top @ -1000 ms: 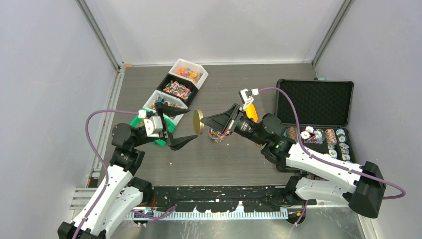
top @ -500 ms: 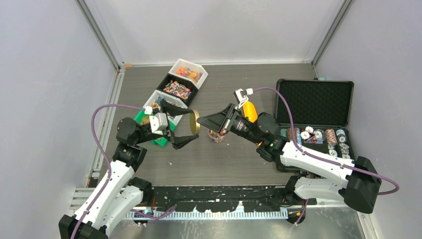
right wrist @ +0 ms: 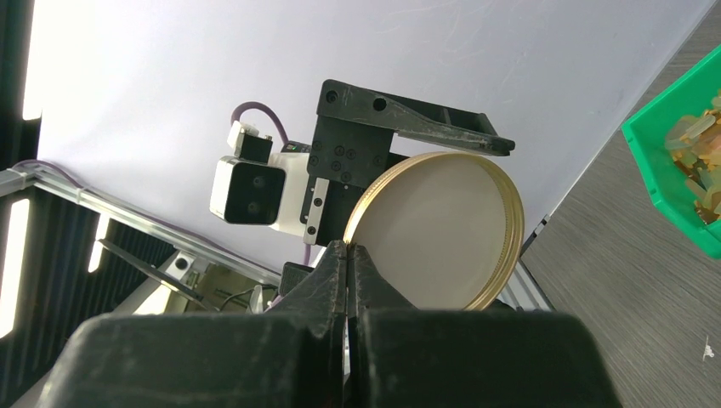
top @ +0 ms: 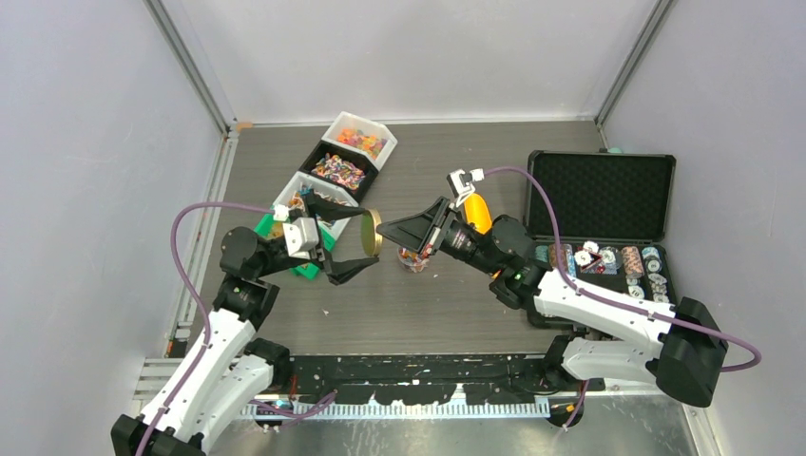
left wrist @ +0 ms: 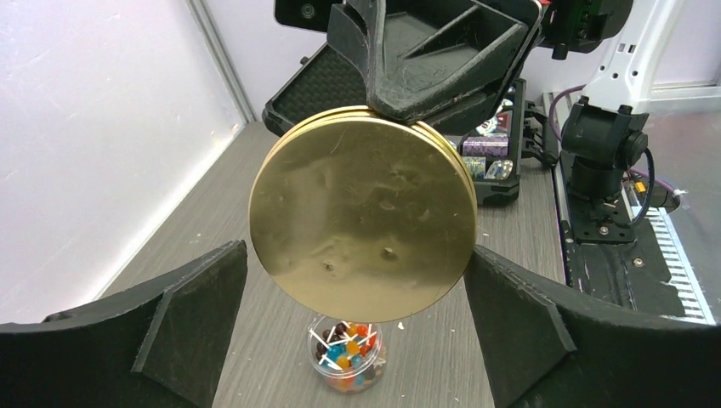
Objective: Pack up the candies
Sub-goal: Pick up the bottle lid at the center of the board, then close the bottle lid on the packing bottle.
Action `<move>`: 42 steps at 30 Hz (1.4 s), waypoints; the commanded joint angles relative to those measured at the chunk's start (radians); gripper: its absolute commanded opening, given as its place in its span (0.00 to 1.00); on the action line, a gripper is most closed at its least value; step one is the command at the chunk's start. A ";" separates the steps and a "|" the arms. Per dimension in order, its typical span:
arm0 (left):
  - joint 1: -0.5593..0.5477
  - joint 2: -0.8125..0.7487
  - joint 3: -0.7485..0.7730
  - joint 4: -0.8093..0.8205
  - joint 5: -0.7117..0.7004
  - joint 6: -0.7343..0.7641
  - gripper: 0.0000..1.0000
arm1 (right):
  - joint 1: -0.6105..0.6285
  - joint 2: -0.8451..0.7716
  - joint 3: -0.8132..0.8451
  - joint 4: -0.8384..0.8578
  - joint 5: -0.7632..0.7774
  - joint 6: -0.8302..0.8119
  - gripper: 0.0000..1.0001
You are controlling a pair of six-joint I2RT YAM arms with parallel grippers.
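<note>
A round gold lid [top: 374,233] hangs edge-up above the table. My right gripper [top: 392,229] is shut on its rim, as the right wrist view [right wrist: 349,246] shows with the lid [right wrist: 442,229] just beyond the fingers. My left gripper [top: 364,237] is open, one jaw on either side of the lid [left wrist: 364,221] and close to its rim. I cannot tell if they touch it. A small clear jar [top: 413,258] holding multicoloured candies [left wrist: 347,348] stands uncovered on the table below the lid.
Bins of candies stand at back left: a white one [top: 359,140], a black one [top: 337,171], another white one [top: 309,198] and a green one [right wrist: 672,161] with yellow gummies. An orange scoop [top: 478,211] sits behind the right arm. An open black case [top: 601,195] with poker chips [top: 608,258] is on the right.
My left gripper has moved right, and its open jaws now straddle the lid. My right gripper has shifted the lid slightly left.
</note>
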 commanded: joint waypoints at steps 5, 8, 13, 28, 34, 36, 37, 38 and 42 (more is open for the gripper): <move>0.001 0.005 0.036 0.071 0.039 -0.017 0.97 | -0.002 -0.005 -0.005 0.045 -0.023 0.000 0.01; 0.000 0.013 0.037 0.070 0.064 -0.018 0.95 | -0.006 -0.006 -0.014 0.046 -0.025 0.002 0.01; 0.001 0.024 0.059 0.028 0.055 -0.024 0.90 | -0.014 -0.028 -0.030 0.027 -0.018 0.000 0.07; -0.064 0.167 0.261 -0.503 -0.114 0.220 0.75 | -0.017 -0.339 -0.025 -0.544 0.327 -0.294 0.70; -0.278 0.325 0.398 -0.748 -0.424 0.406 0.76 | -0.017 -0.480 0.000 -0.809 0.446 -0.431 0.72; -0.314 0.393 0.429 -0.782 -0.472 0.436 0.77 | -0.017 -0.520 0.012 -0.869 0.465 -0.458 0.72; -0.324 0.429 0.439 -0.785 -0.486 0.432 0.77 | -0.017 -0.537 0.018 -0.902 0.482 -0.469 0.72; -0.331 0.463 0.452 -0.785 -0.497 0.428 0.76 | -0.016 -0.555 0.024 -0.929 0.497 -0.479 0.73; -0.361 0.605 0.516 -0.832 -0.574 0.441 0.76 | -0.016 -0.613 0.020 -0.992 0.536 -0.506 0.73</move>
